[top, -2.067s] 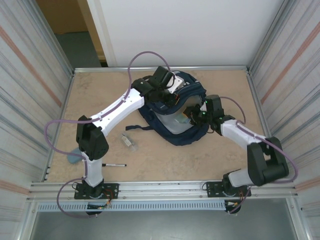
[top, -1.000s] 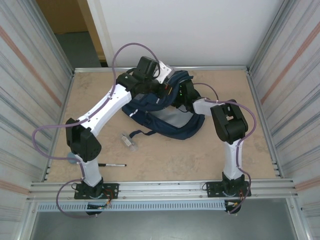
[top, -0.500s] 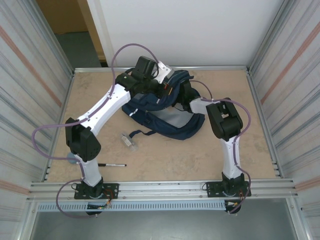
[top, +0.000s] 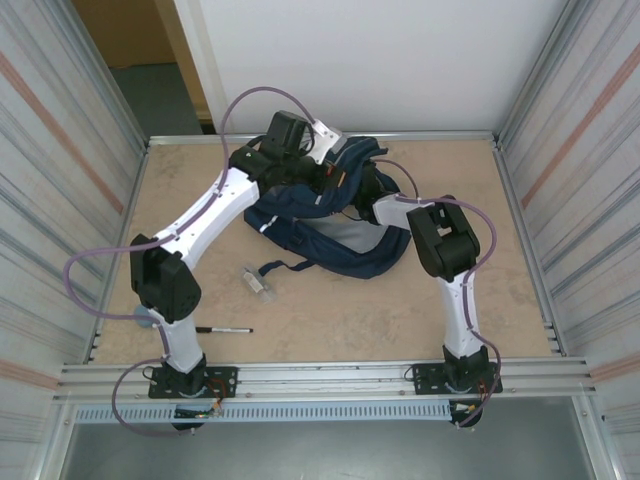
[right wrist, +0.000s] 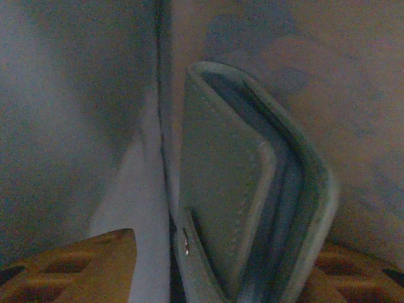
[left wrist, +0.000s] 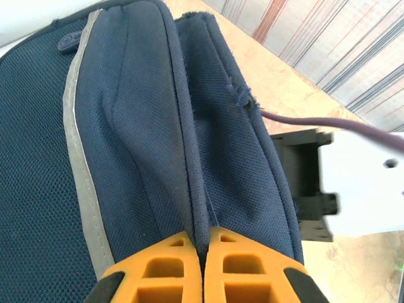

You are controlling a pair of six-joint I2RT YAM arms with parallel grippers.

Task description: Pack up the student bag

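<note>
The left end effector (left wrist: 202,246) pinched a seam of the student bag (left wrist: 126,126); the right end effector (right wrist: 227,268) stood parted around a grey-green wallet (right wrist: 227,177).

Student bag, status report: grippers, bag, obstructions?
Left gripper shut on student bag's rim fabric. Right gripper open inside bag, grey-green wallet between its fingers. Pen and small clear object on table, apart from bag.

matt woven cloth student bag (left wrist: 132,126), smooth wallet (right wrist: 221,189)
</note>
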